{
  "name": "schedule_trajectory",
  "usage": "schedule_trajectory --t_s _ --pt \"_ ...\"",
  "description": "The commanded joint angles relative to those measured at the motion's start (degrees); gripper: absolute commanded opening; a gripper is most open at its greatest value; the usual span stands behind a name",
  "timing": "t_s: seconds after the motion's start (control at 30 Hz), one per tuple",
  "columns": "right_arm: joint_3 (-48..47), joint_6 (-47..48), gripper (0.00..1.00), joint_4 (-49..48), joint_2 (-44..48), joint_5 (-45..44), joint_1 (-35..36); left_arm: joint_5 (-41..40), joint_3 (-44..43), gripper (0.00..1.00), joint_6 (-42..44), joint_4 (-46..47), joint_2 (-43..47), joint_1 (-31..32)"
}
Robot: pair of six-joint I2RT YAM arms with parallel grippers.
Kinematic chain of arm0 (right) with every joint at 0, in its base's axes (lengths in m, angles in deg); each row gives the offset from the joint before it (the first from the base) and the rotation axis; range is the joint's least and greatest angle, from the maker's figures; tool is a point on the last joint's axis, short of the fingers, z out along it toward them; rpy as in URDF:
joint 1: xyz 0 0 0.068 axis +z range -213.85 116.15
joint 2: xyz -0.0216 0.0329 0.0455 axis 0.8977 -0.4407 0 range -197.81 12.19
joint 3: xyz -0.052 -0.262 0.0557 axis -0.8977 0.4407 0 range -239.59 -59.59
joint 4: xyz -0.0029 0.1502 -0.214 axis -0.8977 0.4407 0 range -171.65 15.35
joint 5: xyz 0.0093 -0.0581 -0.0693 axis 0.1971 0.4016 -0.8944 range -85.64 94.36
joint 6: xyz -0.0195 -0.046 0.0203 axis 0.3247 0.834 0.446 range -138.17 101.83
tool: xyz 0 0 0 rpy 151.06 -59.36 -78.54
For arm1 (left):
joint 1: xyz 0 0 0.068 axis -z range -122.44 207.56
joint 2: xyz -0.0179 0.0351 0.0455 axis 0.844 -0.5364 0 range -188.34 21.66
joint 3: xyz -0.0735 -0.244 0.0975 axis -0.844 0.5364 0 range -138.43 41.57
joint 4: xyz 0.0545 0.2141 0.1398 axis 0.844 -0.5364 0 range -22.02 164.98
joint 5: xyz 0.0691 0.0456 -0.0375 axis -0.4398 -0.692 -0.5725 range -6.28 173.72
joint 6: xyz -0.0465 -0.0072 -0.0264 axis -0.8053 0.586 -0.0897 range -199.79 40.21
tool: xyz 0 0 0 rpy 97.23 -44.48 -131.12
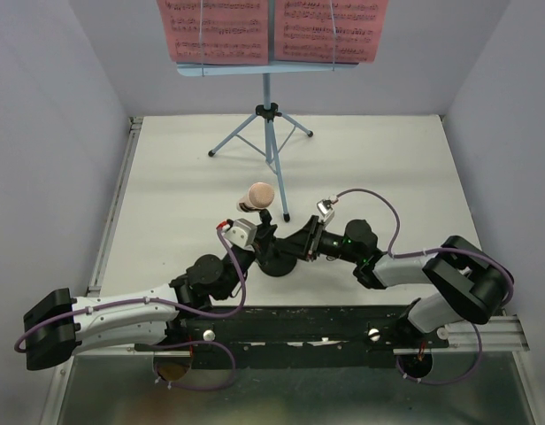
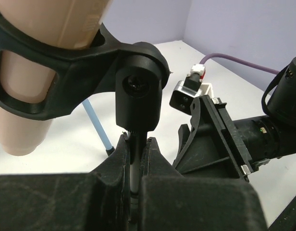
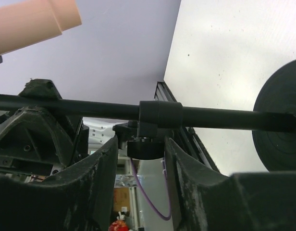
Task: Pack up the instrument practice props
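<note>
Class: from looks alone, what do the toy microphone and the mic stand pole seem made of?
Toy microphone: probably plastic, matte beige-pink, smooth and evenly coloured. Mic stand pole: possibly metal or hard plastic, satin black with a faint sheen; cannot tell which.

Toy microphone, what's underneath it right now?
The black mic stand's clip cradles the toy microphone; below, the left gripper clamps the stand's pole. From above, the arms cover most of the round base.

A light-blue music stand [image 1: 269, 133] is set upright on three legs at the far end of the table [image 1: 166, 177]. Two pink pages [image 1: 215, 31] are held on it side by side. A beige-pink microphone [image 1: 258, 194] is held tilted in the clip of a short black mic stand [image 3: 210, 117], nearer the middle.
</note>
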State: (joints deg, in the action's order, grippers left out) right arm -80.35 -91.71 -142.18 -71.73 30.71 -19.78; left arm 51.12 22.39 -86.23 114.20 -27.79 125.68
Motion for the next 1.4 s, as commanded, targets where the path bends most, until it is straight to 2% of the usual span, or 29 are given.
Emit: schedule_trajectory --t_s 0.0,0.27,0.37,0.47,0.73,0.87,1.03,1.2,1.37 --pt "-0.4 -2.7 0.43 -6.6 -2.9 4.2 -0.1 -1.4 1.5 0.00 -0.2 -1.8 0.1 0.8" --pt "-0.4 -3.2 0.20 -8.2 -3.7 5.0 -0.2 -1.6 1.6 0.00 0.1 -2.0 0.1 0.8" --pt "-1.1 -1.4 0.01 -6.5 -3.1 5.4 -0.1 -1.4 1.5 0.00 0.0 -2.1 -0.2 0.9" --pt "-3.3 3.3 0.01 0.0 -0.6 5.6 -0.1 -1.1 1.2 0.00 0.0 -2.9 -0.6 1.0" --pt "-13.5 27.7 0.01 31.1 9.3 -1.9 0.4 -1.0 -1.0 0.00 -0.8 -5.5 -3.9 0.9" --pt "-17.0 39.1 0.01 42.4 12.0 -11.0 2.9 -0.5 -1.7 0.00 -1.2 -6.2 -5.5 0.9" --pt "-19.2 51.9 0.01 48.0 13.9 -26.0 10.4 -0.4 -2.5 0.00 -1.6 -6.5 -6.9 1.0" --pt "-18.8 62.5 0.00 45.2 12.9 -47.5 22.5 -0.2 -3.0 0.00 -2.4 -6.4 -8.0 0.9" --pt "-17.5 76.1 0.01 39.5 10.6 -63.9 31.1 -0.1 -2.8 0.00 -3.6 -6.4 -8.4 1.0"
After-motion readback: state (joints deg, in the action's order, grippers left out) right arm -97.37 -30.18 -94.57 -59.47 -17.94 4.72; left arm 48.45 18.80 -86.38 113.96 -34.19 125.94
